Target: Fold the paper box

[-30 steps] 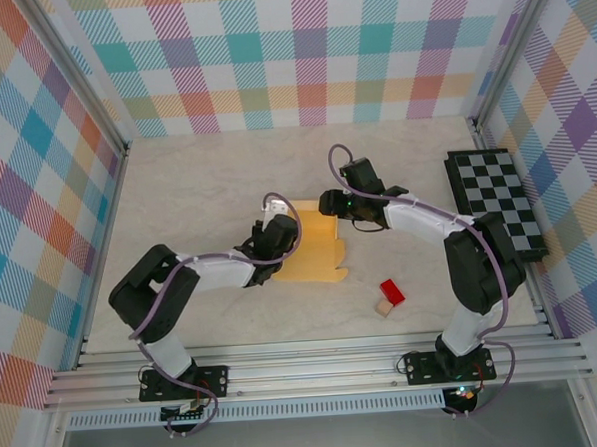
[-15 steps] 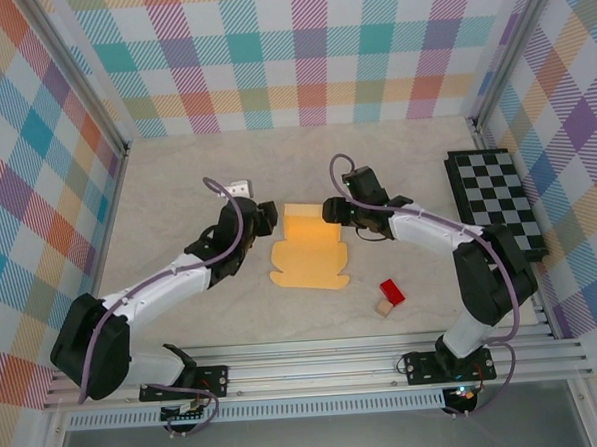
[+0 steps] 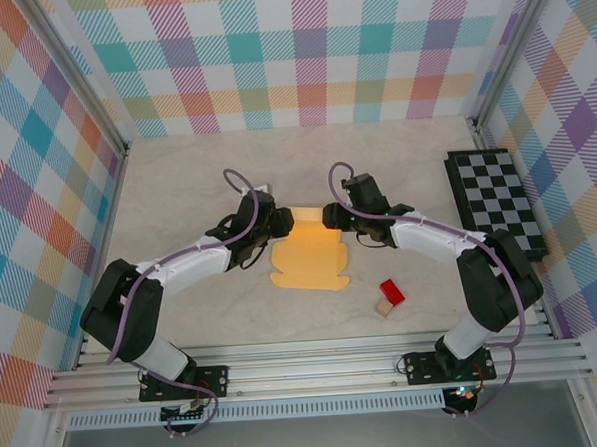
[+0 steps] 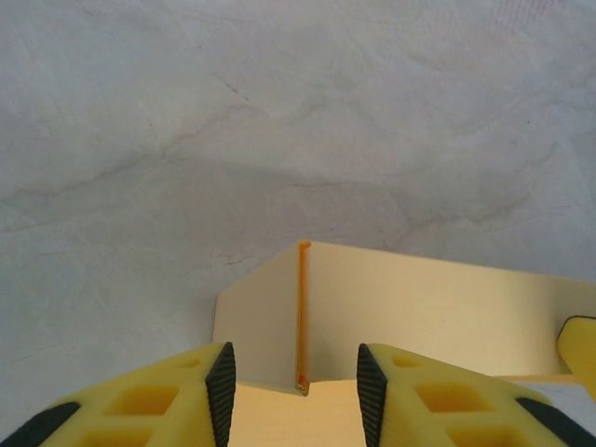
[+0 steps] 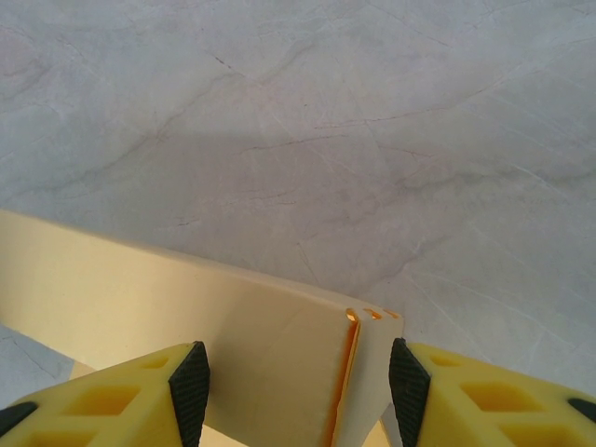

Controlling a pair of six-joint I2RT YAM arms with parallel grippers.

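Note:
The paper box (image 3: 308, 253) is a pale orange-yellow cardboard sheet lying mid-table, with its far flap standing up. My left gripper (image 3: 275, 223) is at the sheet's far left corner. In the left wrist view it (image 4: 296, 377) is open, with the upright fold edge of the box (image 4: 303, 307) between its pads and touching neither. My right gripper (image 3: 330, 217) is at the far right corner. In the right wrist view it (image 5: 300, 377) is open and straddles the folded corner of the box (image 5: 279, 345), whose small side tab lies close to the right pad (image 5: 408, 386).
A black-and-white checkered board (image 3: 498, 201) lies at the right wall. A small red block with a tan cube (image 3: 390, 294) sits near and to the right of the sheet. Plaid walls enclose the table and aluminium rails (image 3: 316, 368) run along the near edge.
The left arm swung out to the left, then came back to the box's far left corner with its jaws narrower. The right gripper has stayed at the far right corner.

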